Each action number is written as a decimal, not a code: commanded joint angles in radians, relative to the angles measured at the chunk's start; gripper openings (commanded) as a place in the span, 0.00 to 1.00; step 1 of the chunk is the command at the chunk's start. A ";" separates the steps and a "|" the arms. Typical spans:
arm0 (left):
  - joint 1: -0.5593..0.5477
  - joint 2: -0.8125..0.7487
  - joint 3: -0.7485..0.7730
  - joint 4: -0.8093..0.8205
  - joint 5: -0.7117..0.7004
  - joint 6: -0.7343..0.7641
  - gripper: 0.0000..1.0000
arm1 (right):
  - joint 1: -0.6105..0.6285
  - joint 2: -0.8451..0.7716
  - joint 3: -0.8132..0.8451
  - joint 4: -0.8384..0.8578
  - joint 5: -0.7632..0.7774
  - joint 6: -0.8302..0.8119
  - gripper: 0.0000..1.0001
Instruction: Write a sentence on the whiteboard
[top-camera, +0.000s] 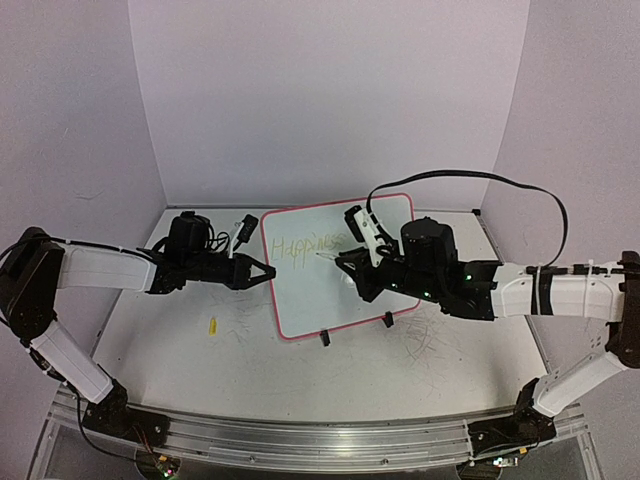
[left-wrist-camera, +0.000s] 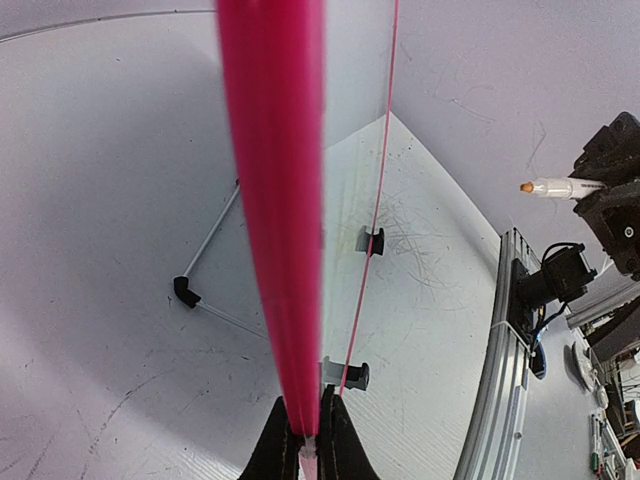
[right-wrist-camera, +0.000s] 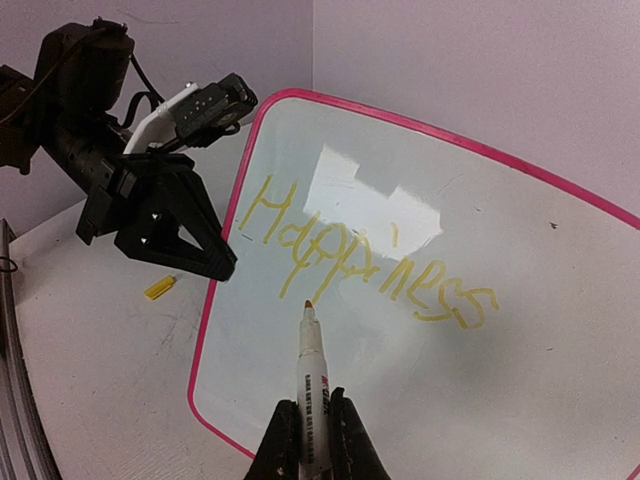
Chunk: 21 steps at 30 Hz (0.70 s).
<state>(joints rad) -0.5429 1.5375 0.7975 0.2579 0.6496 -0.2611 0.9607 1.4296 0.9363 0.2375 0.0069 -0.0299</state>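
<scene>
Your left gripper (left-wrist-camera: 307, 440) is pinched tight on the glossy red-pink rim of the whiteboard (top-camera: 335, 270), a round-cornered panel propped on black clip feet (top-camera: 324, 338) mid-table. Your right gripper (right-wrist-camera: 310, 440) is closed round a slim white marker (right-wrist-camera: 311, 375), its tip just under the sentence (right-wrist-camera: 360, 262), one yellow word, "Happiness". The white tabletop (top-camera: 420, 370) is scuffed with grey scribbles, pale walls (top-camera: 330, 90) box it on three sides, a yellow cap (top-camera: 212, 325) lies left of the board, and the board is blank below the writing.
</scene>
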 joint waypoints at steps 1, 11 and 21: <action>-0.001 -0.012 0.039 -0.020 -0.112 0.050 0.00 | 0.004 -0.025 0.008 0.018 0.010 -0.009 0.00; -0.005 -0.014 0.040 -0.025 -0.116 0.053 0.00 | 0.004 -0.012 0.014 0.016 0.051 -0.007 0.00; -0.008 -0.016 0.042 -0.034 -0.120 0.063 0.00 | 0.003 -0.044 -0.013 0.024 0.177 -0.016 0.00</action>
<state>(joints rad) -0.5494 1.5364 0.7986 0.2498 0.6369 -0.2596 0.9611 1.4292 0.9353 0.2375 0.0969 -0.0340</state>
